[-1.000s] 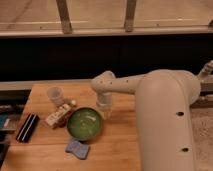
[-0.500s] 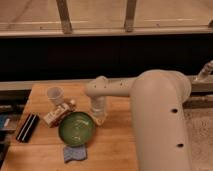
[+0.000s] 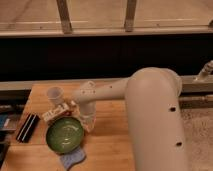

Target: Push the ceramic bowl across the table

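Note:
The ceramic bowl (image 3: 65,134) is round, glossy green with a darker rim, and sits on the light wooden table (image 3: 112,145) near its front left. My gripper (image 3: 88,123) hangs down from the white arm (image 3: 150,110) and sits right against the bowl's right rim.
A small translucent white cup (image 3: 55,95) stands behind the bowl. A white packet (image 3: 56,113) lies between cup and bowl. A black flat object (image 3: 28,127) lies at the left edge. A blue sponge (image 3: 72,158) lies at the front by the bowl.
The arm and gripper have moved left and toward the front, and the green bowl has slid left and forward with them, closer to the blue sponge.

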